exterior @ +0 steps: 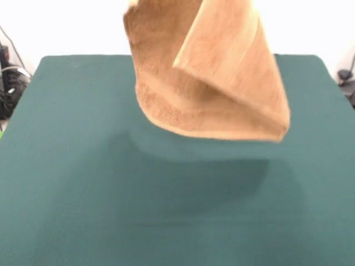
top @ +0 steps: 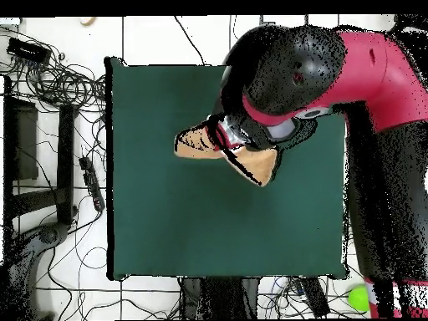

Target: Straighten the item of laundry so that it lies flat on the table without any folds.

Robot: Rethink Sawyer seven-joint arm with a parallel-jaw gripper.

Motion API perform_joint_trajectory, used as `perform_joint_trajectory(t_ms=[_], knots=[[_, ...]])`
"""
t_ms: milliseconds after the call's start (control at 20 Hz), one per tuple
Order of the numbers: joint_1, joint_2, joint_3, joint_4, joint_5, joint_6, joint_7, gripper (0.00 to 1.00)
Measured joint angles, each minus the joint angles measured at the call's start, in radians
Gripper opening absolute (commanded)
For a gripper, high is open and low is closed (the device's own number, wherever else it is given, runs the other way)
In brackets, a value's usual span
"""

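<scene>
You had the towel (exterior: 205,77) lifted clear of the table (exterior: 83,183), hanging folded over itself above the middle, so nothing was flattened yet; lowering and spreading remained. The claw was closed on the towel. No containers showed.

Folded towel (exterior: 205,72) aloft, clear of the table (exterior: 83,183)
</scene>
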Motion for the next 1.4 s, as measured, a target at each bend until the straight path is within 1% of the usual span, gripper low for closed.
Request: perform_joint_trajectory(t_ms=[100,350,450,550,1050,1300,1400], knots=[[-0.003,0.012,0.0,0.0,-0.024,-0.11,0.0,0.0],[-0.007,0.041,0.0,0.0,-0.051,-0.272,0.0,0.0],[-0.008,0.048,0.001,0.0,-0.06,-0.315,-0.001,0.0],[-0.009,0.051,0.001,0.0,-0.064,-0.337,-0.001,0.0],[-0.015,0.05,0.013,0.01,-0.083,-0.357,-0.008,0.0],[-0.029,0.05,0.017,0.048,-0.115,-0.459,-0.008,0.0],[-0.036,0.05,0.017,0.073,-0.126,-0.523,-0.008,0.0]])
